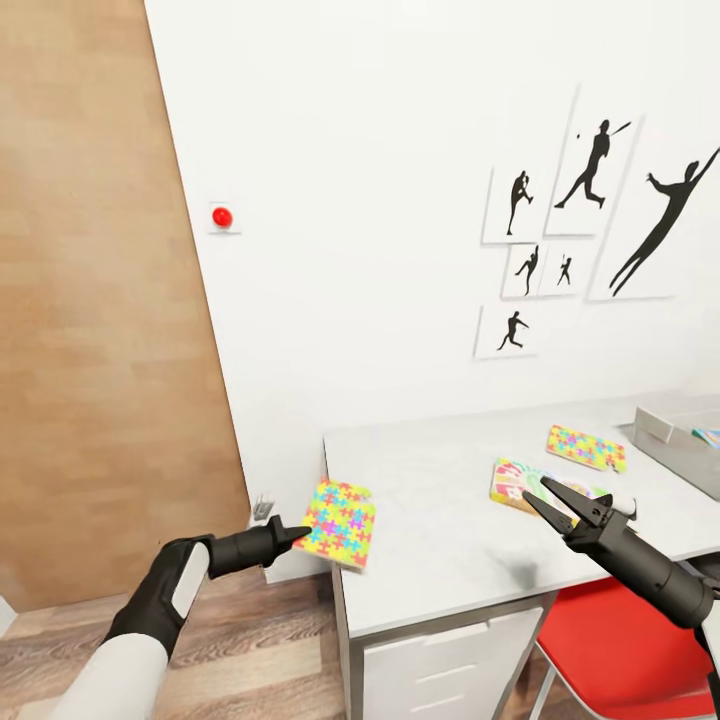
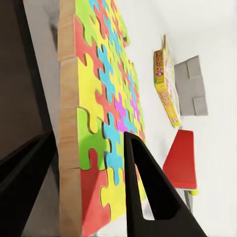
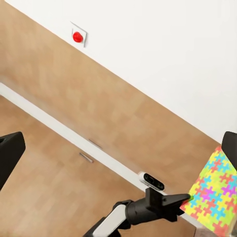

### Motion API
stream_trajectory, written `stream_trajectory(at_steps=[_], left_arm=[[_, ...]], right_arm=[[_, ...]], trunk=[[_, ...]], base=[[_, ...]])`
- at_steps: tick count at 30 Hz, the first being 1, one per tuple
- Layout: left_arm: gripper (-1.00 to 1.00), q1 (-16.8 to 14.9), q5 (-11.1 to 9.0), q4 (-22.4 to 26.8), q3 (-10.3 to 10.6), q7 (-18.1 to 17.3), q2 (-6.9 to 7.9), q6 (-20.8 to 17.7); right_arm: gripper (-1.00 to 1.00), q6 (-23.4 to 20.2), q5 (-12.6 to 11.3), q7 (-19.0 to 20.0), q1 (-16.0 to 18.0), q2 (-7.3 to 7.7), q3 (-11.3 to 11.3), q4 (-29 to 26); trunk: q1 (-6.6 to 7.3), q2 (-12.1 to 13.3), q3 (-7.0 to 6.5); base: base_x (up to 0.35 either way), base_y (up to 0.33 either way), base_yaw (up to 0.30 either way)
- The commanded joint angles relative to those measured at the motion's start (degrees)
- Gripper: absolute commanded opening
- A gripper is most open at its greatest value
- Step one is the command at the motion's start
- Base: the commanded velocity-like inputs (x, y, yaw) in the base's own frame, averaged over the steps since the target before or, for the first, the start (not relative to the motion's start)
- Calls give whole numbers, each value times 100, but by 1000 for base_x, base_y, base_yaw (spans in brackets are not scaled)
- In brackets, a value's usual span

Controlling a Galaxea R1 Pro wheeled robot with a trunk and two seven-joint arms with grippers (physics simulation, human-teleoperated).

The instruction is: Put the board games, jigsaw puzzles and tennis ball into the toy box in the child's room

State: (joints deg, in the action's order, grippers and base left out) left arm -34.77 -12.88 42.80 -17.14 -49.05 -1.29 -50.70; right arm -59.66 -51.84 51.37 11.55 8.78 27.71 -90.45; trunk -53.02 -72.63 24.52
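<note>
While the right end effector (image 1: 549,499) gapes, the left end effector (image 1: 300,532) pinches a multicoloured jigsaw puzzle (image 1: 340,523).

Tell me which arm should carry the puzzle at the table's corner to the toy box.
Left. Its gripper already pinches the puzzle at its edge, lifted off the table. The right gripper hangs open over the board game.
</note>
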Motion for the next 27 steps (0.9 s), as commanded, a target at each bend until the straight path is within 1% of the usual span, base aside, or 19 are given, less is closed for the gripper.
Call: stream_trajectory(at_steps=[1, 2, 4, 6, 8, 11, 12, 15, 18, 21, 27], left_arm=[[-100, -4, 42, 130, -29, -24, 7, -175], [-100, -4, 41, 247, -36, -26, 19, -332], [-100, -4, 41, 402, -50, -30, 39, -522], [-100, -4, 33, 527, -59, -64, 101, -655], [-100, -4, 28, 570, -57, -165, 155, -704], [-100, -3, 28, 617, -53, -510, 236, -771], [-100, -3, 29, 622, -51, -571, 255, -786], [-100, -3, 29, 637, -46, -823, 418, -873], [-100, -8, 24, 640, -49, -915, 572, -904], [-100, -11, 23, 641, -48, -938, 615, -918], [-100, -49, 21, 645, -44, -947, 652, -930]], right_arm=[[100, -19, 24, 31, 5, 0, 6, 1], [100, -19, 24, 31, 5, 1, 6, 1], [100, -19, 24, 31, 5, 1, 6, 1], [100, -19, 24, 31, 5, 1, 8, 1], [100, -19, 24, 29, 5, 1, 7, 1], [100, -19, 24, 24, 5, 1, 7, 1], [100, -19, 24, 23, 5, 1, 7, 1], [100, -19, 24, 17, 5, 1, 7, 1], [100, -19, 28, 14, 5, 1, 7, 1], [100, -19, 31, 2, 3, 1, 7, 9], [100, -34, 16, 12, -55, 14, 59, 71]], trunk=[[23, 38, -12], [45, 78, -30], [67, 118, -48], [88, 158, -66], [132, 239, -102], [198, 359, -156], [220, 399, -173], [286, 519, -227], [352, 640, -281], [418, 760, -335], [550, 1001, -443]], base=[[0, 0, 0], [0, 0, 0], [0, 0, 0], [0, 0, 0], [0, 0, 0], [0, 0, 0], [0, 0, 0], [0, 0, 0], [0, 0, 0], [0, 0, 0], [0, 0, 0]])
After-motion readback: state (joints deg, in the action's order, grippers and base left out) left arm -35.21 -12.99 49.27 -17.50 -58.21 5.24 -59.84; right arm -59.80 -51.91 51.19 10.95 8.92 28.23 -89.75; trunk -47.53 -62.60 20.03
